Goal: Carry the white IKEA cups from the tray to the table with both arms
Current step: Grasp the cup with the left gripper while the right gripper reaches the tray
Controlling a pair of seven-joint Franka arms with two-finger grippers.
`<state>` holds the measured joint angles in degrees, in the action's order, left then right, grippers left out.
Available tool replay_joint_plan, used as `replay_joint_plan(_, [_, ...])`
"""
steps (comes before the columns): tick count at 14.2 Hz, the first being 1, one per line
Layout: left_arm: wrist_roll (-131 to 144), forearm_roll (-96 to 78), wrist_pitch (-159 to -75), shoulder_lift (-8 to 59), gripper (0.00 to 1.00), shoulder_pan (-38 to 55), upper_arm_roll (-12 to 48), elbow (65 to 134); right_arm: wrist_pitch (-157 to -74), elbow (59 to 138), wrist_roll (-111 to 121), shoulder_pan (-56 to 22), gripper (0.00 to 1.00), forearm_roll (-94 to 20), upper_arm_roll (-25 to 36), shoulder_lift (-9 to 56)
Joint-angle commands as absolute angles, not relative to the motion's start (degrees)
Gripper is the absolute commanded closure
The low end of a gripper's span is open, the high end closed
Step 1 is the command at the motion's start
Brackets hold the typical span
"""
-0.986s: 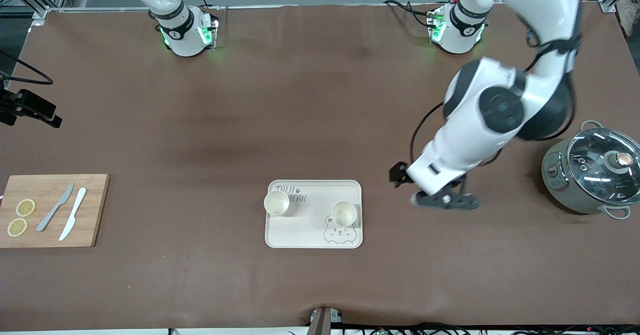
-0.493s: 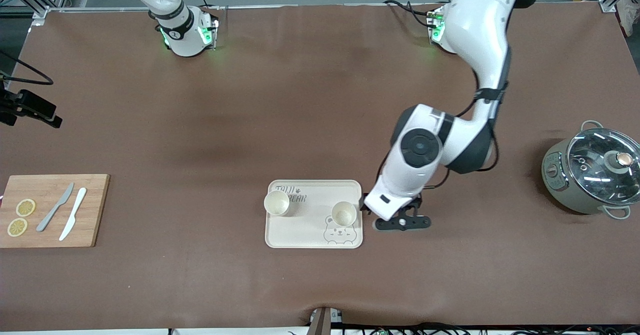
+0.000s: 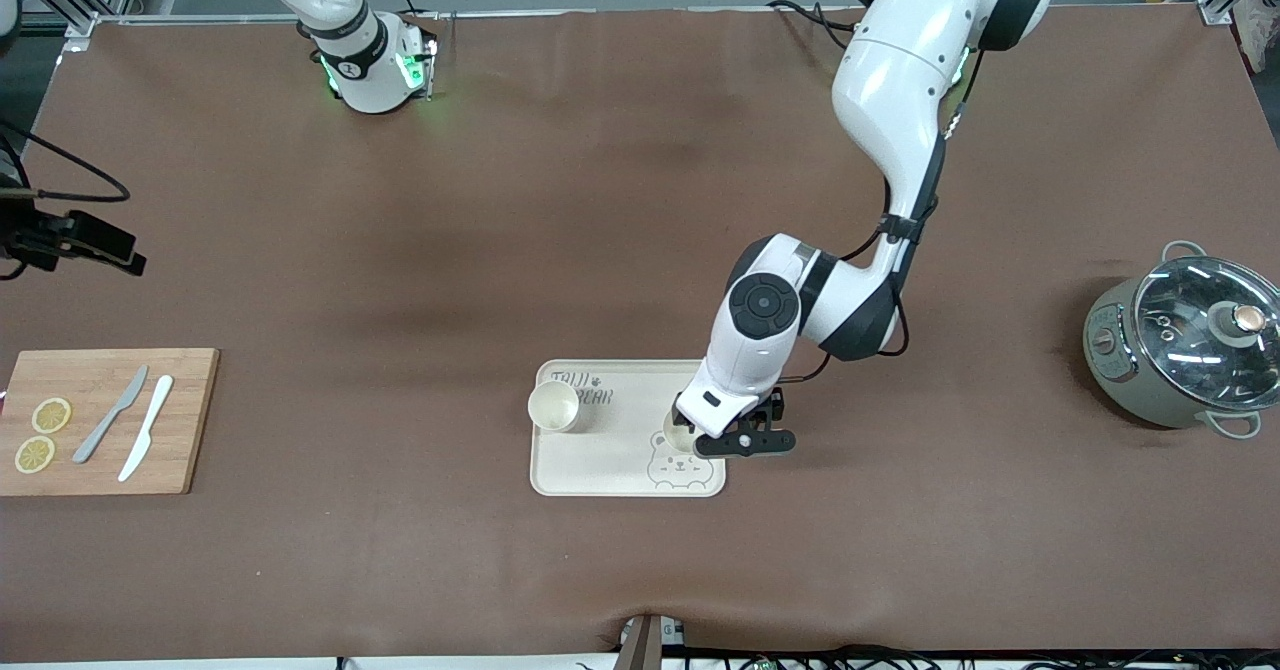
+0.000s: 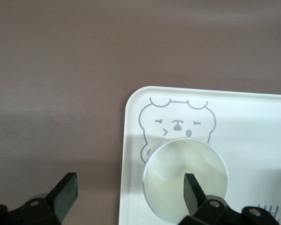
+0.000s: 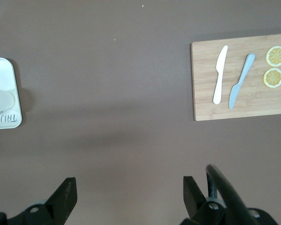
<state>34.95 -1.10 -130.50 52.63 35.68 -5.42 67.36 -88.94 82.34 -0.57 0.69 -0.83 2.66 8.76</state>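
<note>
Item 1, left gripper [image 4: 131, 190]: fingers [image 4: 193, 190] spread wide, holding nothing. It hangs over the tray's corner by the bear drawing; in the left wrist view 1 finger shows against the mouth of cup A [image 4: 185, 180], the other against bare tabletop [image 4: 61, 70] off the tray's edge.

Item 2, cup A [image 3: 680, 430]: upright on the tray [image 3: 600, 465], touching the top of the bear drawing [image 4: 178, 124], partly hidden under the gripper in the front view.

Item 3, cup B [image 3: 553, 405]: upright on the tray at the end toward the right arm, beside the "TAIJI BEAR" lettering, untouched.

Item 4, right gripper [image 5: 129, 194]: fingers wide apart, empty, high over bare tabletop between the tray and the cutting board [image 3: 100, 420]. The right arm is starting to descend.

Item 5, off-task: 2 knives [image 3: 130, 425] and 2 lemon slices [image 3: 42, 435] on the board; lidded pot [image 3: 1185, 345] toward the left arm's end of the tray.

Handling note: the step in hand appears to be the grasp of cup A. Judged best done by centring the fingers so both straddle the cup wall, descending straight without nudging the rim or tray lip, then closing gently; the cup looks light and easily tipped.
</note>
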Motion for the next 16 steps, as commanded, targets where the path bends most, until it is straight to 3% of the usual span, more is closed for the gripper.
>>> replay_joint_plan(1, [36.2,-0.5,-131.3,54.1,0.0,36.5,-5.8,65.3,-90.2,81.3,-1.0,-0.5,0.0,-2.1,2.7,11.5])
replay_joint_plan(13, [36.1,-0.6,-133.0,54.8,0.0,36.8,-5.4,66.3,-109.1,81.0,-16.0,-8.0,0.0,-10.6,2.8,27.4])
replay_joint_plan(14, [37.3,-1.5,-132.8,54.5,0.36,36.9,-4.9,66.3,-110.8,80.9,-16.8,-9.2,0.0,-10.5,2.8,29.0])
replay_joint_plan(15, [39.7,-3.9,-132.5,54.0,0.99,36.7,-4.3,66.4,-113.0,80.9,-17.1,-10.4,0.0,-10.5,2.8,30.3])
replay_joint_plan(16, [39.1,-4.4,-132.4,54.2,1.0,36.4,-4.3,66.5,-115.2,80.6,-17.8,-11.5,0.0,-10.5,2.8,31.5])
